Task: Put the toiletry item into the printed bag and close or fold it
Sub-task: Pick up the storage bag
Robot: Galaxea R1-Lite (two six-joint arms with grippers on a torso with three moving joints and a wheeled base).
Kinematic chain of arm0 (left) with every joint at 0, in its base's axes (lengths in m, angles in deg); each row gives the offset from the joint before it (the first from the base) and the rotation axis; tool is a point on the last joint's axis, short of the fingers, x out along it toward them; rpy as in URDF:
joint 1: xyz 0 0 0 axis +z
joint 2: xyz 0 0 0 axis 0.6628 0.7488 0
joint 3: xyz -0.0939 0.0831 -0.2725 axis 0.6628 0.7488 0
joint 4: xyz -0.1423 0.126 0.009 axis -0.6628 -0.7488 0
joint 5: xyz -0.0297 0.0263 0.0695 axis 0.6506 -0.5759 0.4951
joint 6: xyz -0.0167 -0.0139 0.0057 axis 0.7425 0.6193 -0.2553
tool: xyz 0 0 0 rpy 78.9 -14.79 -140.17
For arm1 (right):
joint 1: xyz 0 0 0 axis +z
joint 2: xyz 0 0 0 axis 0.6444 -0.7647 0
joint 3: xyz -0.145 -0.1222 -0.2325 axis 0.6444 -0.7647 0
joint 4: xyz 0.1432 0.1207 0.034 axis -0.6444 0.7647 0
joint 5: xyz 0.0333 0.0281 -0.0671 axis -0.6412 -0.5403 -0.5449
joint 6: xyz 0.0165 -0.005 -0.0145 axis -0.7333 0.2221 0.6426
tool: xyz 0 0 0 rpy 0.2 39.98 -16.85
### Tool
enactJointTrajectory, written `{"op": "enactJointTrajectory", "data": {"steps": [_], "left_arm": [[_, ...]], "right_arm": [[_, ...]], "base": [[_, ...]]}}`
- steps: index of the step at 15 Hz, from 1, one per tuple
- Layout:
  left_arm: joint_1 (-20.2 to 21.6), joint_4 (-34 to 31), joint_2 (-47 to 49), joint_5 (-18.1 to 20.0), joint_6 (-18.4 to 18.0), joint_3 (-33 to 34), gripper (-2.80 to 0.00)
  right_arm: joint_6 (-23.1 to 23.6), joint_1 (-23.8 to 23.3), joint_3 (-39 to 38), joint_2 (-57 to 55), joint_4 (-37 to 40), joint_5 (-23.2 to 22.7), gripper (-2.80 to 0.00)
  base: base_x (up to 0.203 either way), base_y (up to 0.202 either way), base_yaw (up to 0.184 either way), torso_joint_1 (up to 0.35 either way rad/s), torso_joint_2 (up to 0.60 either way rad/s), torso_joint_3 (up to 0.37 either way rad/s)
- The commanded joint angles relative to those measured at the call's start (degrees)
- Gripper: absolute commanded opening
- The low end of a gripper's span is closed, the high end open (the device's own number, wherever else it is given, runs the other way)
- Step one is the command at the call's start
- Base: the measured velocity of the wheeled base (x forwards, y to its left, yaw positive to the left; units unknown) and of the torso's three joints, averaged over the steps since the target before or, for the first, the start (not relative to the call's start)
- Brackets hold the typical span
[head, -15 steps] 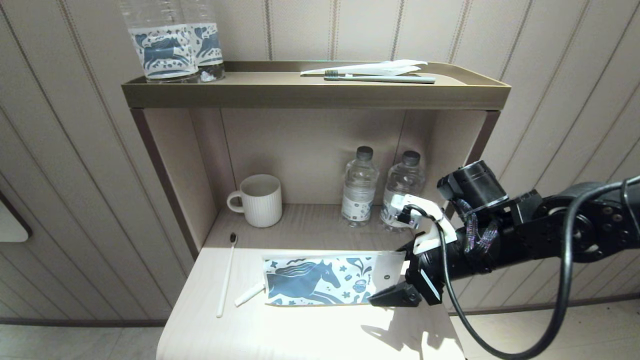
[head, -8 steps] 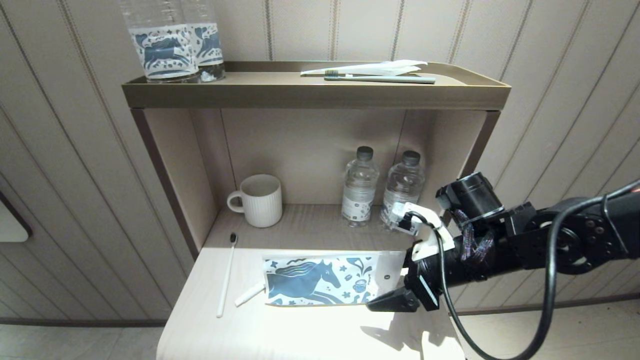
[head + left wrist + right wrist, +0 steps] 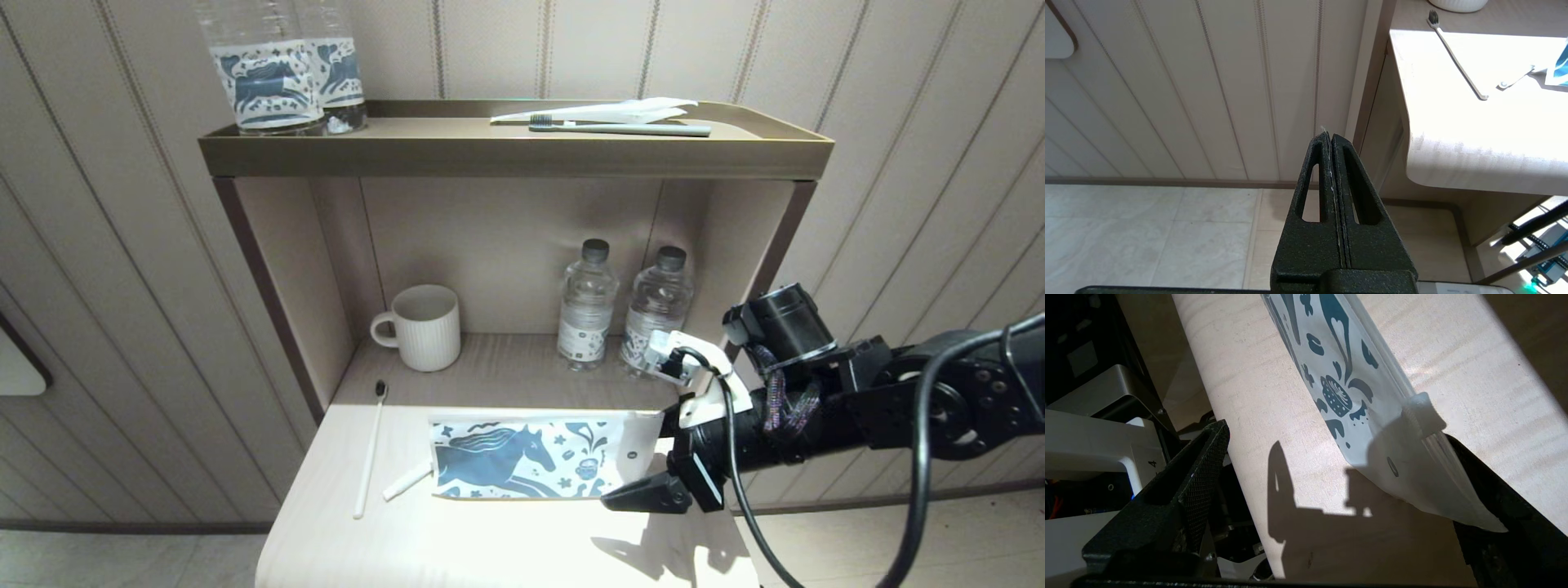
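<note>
My right gripper [image 3: 653,474] wide apart, has settled lower at pouch's [image 3: 531,457] right end; grab looks next. Toothbrush [image 3: 369,449] untouched, left of pouch. Left gripper [image 3: 1331,141] together, parked off table.

At the back of the lower shelf, a ribbed white ceramic mug [image 3: 424,327] is seen left, two clear capped water bottles [image 3: 624,306] right. On the olive top tray [image 3: 514,155], two horse-labelled bottles [image 3: 282,77] and a grey-green toothbrush [image 3: 620,128] are found.
</note>
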Motion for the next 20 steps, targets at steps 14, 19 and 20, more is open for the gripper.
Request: {"op": "enactJointTrajectory", "data": {"steps": [14,19,20], "left_arm": [[0.02,-0.08,-0.02,-0.08,0.03,0.0,-2.8],[0.02,-0.08,-0.02,0.0,0.03,0.0,-2.8],[0.02,-0.08,-0.02,-0.01,0.03,0.0,-2.8]], "right_arm": [[0.12,-0.81,-2.02,-2.05,-2.79,-0.95,-2.8],[0.16,-0.72,-2.28,-1.7,-2.79,-1.91,-2.8],[0.15,-0.72,-2.55,-1.49,-2.79,-1.91,-2.8]], "base": [[0.0,0.0,0.0,0.0,0.0,0.0],[0.0,0.0,0.0,0.0,0.0,0.0],[0.0,0.0,0.0,0.0,0.0,0.0]]}}
